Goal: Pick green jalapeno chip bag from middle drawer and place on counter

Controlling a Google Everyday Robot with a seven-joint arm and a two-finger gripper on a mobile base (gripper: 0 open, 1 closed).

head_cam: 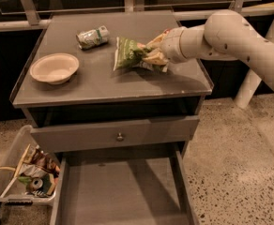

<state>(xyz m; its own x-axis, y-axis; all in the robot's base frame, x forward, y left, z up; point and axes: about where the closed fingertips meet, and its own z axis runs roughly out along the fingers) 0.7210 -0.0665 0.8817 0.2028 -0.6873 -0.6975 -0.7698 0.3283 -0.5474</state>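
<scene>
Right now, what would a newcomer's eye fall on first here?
The gripper meets the right end of the green jalapeno chip bag on the counter. A bowl sits at the counter's left, a dented can behind the bag, and the middle drawer stands open below.

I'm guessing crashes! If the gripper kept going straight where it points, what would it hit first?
The gripper, over the counter, is releasing the bag, so that comes first; past it, probably the bowl, though depth is unclear.

Free counter [104, 86] in front, clutter to the left
The pincer [153, 56] is releasing the green jalapeno chip bag [126, 53] mid-counter; a can [93, 37] lies near behind-left, a bowl [55, 68] well left.
</scene>
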